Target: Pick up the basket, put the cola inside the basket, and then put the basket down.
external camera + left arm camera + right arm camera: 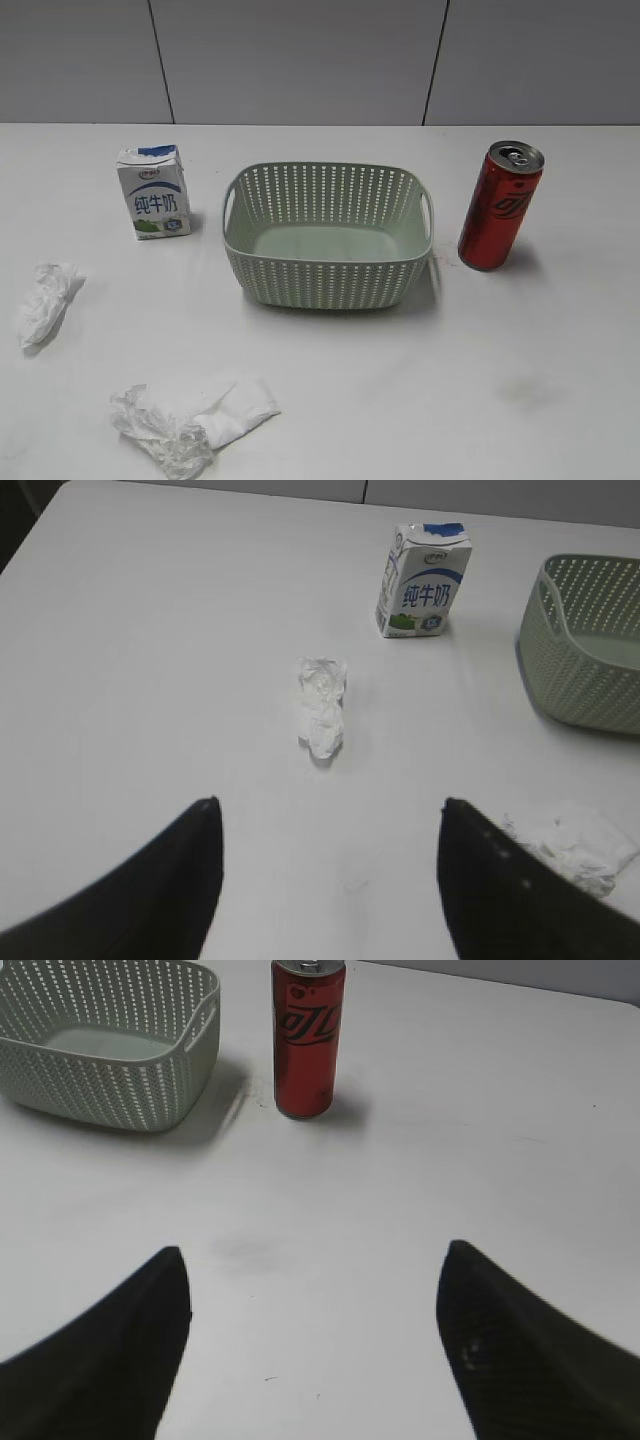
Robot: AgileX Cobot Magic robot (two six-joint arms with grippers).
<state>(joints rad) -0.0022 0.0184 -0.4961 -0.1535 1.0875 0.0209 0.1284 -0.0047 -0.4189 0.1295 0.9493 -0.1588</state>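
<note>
The pale green basket (325, 268) stands empty on the white table at the middle. It also shows at the right edge of the left wrist view (590, 670) and at the top left of the right wrist view (110, 1075). The red cola can (500, 205) stands upright to the right of the basket, apart from it; the right wrist view shows it (308, 1040) ahead of my right gripper. My left gripper (330, 810) is open and empty above bare table. My right gripper (315, 1255) is open and empty, well short of the can. Neither gripper shows in the exterior view.
A white-and-blue milk carton (153, 192) stands left of the basket, also in the left wrist view (420, 580). Crumpled white paper lies at the left (45, 300) and the front (190, 415); one piece (320, 705) lies ahead of my left gripper, another (570, 845) by its right finger.
</note>
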